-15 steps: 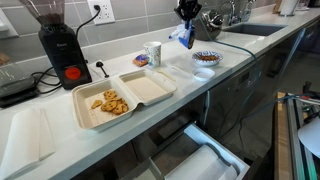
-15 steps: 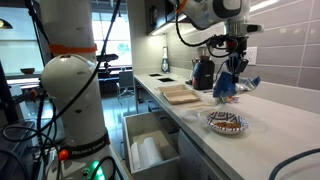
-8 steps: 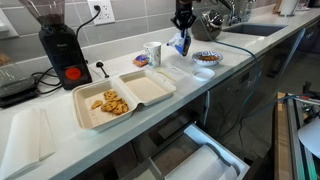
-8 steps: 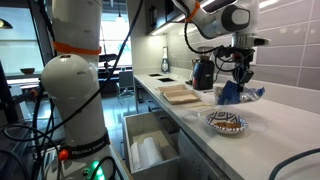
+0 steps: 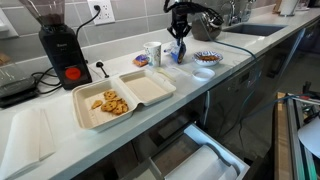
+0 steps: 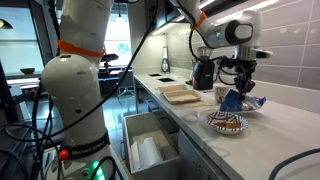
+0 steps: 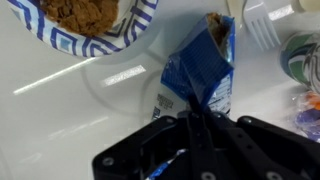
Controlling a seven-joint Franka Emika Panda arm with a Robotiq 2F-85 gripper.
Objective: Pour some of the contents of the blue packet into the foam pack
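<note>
The gripper (image 5: 180,30) is pressed together on the blue packet (image 5: 180,52). It pinches the bag around its middle, so it sticks out on both sides of the fingers. In the wrist view the packet (image 7: 200,70) stretches away from the gripper (image 7: 195,125), and its far end looks torn open.

The foam pack (image 5: 150,88) lies opened flat on the counter with both halves facing up, ready to receive a pour. Golden-brown contents (image 5: 110,102) already sit in the half farther from the packet, while the nearer half is bare.

The packet is well apart from the foam pack, beyond the white cup (image 5: 153,52), with the blue-patterned bowl (image 5: 207,58) farther off again. Held low and nowhere over the foam pack, the bag is probably being parked, judging the pouring done. Whether its bottom touches the counter cannot be told.
</note>
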